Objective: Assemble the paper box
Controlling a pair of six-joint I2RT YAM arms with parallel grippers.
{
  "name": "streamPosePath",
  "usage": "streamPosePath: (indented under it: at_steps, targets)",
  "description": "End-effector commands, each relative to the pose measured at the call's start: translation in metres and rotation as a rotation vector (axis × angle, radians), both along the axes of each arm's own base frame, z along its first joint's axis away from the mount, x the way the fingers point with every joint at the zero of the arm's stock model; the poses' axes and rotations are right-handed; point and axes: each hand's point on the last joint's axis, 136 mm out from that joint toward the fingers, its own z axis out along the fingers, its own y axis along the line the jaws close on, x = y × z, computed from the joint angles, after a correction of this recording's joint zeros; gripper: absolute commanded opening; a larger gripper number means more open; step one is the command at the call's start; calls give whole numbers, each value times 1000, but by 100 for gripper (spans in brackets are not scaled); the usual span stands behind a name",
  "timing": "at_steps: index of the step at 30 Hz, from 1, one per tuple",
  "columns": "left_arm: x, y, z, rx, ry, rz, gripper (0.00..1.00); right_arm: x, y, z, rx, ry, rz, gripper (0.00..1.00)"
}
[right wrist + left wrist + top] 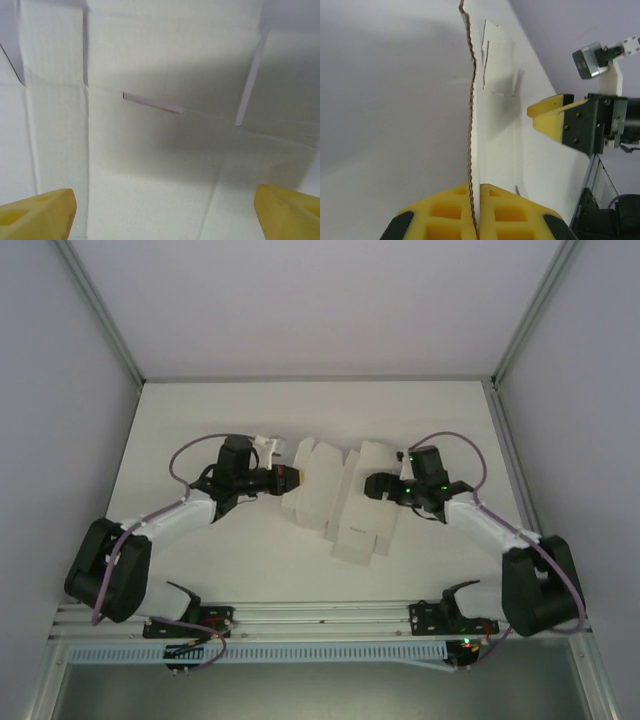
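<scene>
Jaws of left gripper (475,200) clench the nine-o'clock edge of a flat white die-cut cardboard sheet (340,512); right gripper (165,212), spread wide, hovers over its three-o'clock half.

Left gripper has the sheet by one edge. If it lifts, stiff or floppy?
Likely stiff: the sheet is corrugated, its edge standing straight out from the left gripper's shut pads. It would probably hinge at the creases and cuts. Looks light, so a push may slide it.
</scene>
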Motion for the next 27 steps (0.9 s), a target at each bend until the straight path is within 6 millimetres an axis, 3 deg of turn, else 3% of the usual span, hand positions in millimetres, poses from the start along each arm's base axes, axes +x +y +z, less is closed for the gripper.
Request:
streamPosePath:
  at_steps: [1,8,13,19,23,27]
  targets:
    - [-7,-3,67,-85,-214,-54,0,-1,-12,34,18,-75,-1,93]
    - [-30,4,132,-198,-347,-76,0,-7,-26,69,163,-151,2,94]
    - [-45,11,168,-275,-436,-80,0,-14,-3,90,453,-221,170,82]
    - [-47,17,178,-285,-451,-51,0,-18,0,110,488,-292,211,73]
    - [-45,21,181,-300,-472,-14,0,-24,2,109,507,-287,221,57]
    - [-36,28,178,-281,-464,60,0,-27,1,103,506,-272,209,51]
